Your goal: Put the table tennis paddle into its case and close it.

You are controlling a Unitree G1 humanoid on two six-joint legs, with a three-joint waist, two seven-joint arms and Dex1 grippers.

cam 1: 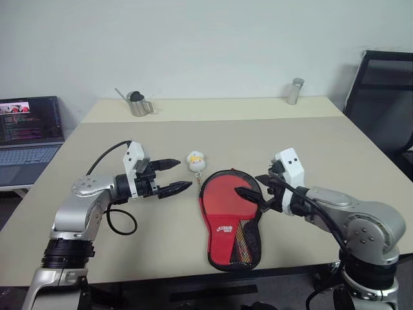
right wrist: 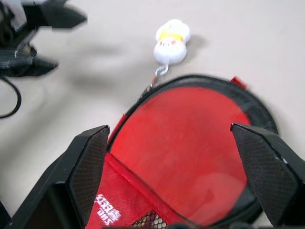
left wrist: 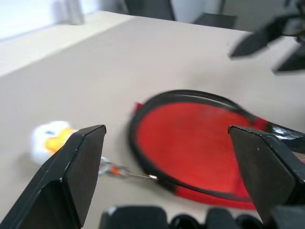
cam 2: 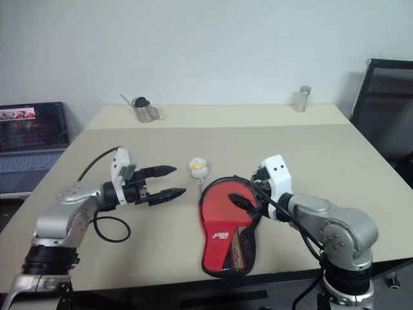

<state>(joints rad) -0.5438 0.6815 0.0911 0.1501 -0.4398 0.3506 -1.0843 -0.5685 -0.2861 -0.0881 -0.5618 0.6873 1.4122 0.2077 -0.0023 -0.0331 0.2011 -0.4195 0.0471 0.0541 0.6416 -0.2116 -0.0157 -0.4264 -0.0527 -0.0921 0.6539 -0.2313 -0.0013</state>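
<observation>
Now paddle (cam 1: 227, 194) sits inside case (cam 1: 233, 253) near the desk's (cam 1: 335, 155) front edge; I read zipping left. Left end effector (cam 1: 174, 176) wide, right end effector (cam 1: 253, 185) wide, both empty.

We see even, soft indoor light with faint shadows on the table (cam 1: 310, 148). The head views are sharp. In the wrist views, the case (left wrist: 190, 143) blurs at its rim and the far gripper (right wrist: 33, 28) smears.
</observation>
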